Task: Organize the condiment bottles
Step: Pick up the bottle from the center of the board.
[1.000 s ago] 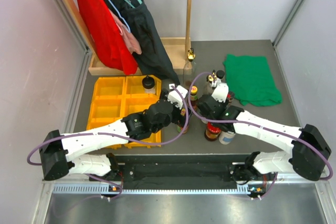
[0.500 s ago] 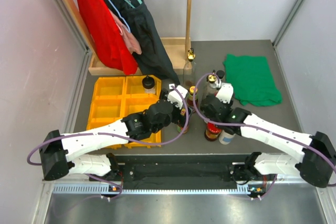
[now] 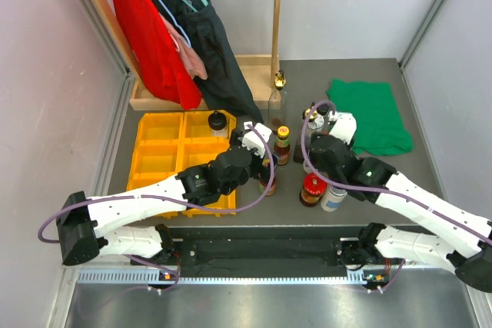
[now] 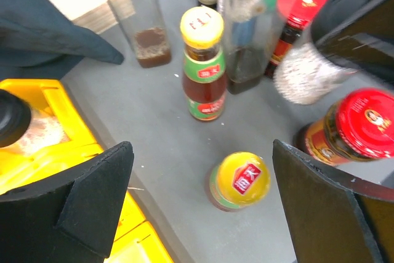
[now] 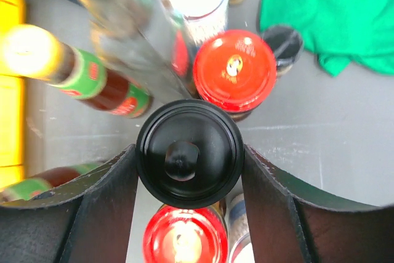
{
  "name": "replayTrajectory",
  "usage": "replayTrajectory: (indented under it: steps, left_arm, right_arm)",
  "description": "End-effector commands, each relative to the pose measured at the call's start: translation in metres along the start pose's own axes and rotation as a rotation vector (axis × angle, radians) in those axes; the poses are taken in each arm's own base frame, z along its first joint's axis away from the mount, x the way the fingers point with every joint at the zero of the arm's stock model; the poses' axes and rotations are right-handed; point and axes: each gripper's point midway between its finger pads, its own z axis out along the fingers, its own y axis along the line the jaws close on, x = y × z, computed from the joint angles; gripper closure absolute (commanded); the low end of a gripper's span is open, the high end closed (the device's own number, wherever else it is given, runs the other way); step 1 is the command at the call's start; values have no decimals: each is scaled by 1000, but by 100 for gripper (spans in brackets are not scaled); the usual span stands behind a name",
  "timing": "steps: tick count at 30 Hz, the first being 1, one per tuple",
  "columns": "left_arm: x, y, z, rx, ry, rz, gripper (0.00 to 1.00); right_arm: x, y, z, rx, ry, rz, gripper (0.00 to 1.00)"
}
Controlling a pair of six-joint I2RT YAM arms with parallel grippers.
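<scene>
The condiment bottles stand clustered right of the yellow tray [image 3: 165, 155]. My left gripper [image 4: 203, 204] hangs open above a yellow-capped sauce bottle [image 4: 240, 181], its fingers wide on either side without touching. A second yellow-capped bottle [image 4: 203, 63] stands just beyond, in the top view [image 3: 282, 144]. My right gripper [image 5: 189, 158] is shut on a black-capped jar [image 5: 189, 153], pads pressed against the cap; from the left wrist its speckled body [image 4: 305, 75] shows raised among the others. Red-lidded jars [image 5: 234, 72] [image 5: 184, 238] sit directly behind and in front of it.
A black-capped jar [image 3: 218, 122] sits in the tray's back right compartment. Tall gold-topped bottles [image 3: 277, 86] [image 3: 311, 118] and a silver-lidded canister [image 3: 333, 197] crowd the cluster. A green cloth [image 3: 373, 113] lies at the right. Hanging clothes [image 3: 184, 28] and a wooden stand [image 3: 254, 67] are behind.
My right gripper has shifted right and back with the black-capped jar, uncovering the yellow-capped bottle beside it. The left gripper has stayed open in place.
</scene>
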Motion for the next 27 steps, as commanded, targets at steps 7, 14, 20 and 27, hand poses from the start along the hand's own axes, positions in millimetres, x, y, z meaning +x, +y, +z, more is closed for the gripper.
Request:
replayTrajectory:
  steps: [7,14,20,27]
  left_arm:
    - [-31,38,-15,-211,-100,-91,1]
    - [-55,55,-32,-277,-176,-149,1]
    - [-63,83,-48,-415,-198,-181,1]
    - [-51,127,-52,-538,-138,-282,1]
  right_arm:
    - [-84,3,-72,-172,-136,11,100]
    - [-111,5,-101,-251,-164,-29,100]
    - [-139,29,-139,-466,-220,-66,100]
    - [-161,85,-168,-731,-241,-138,100]
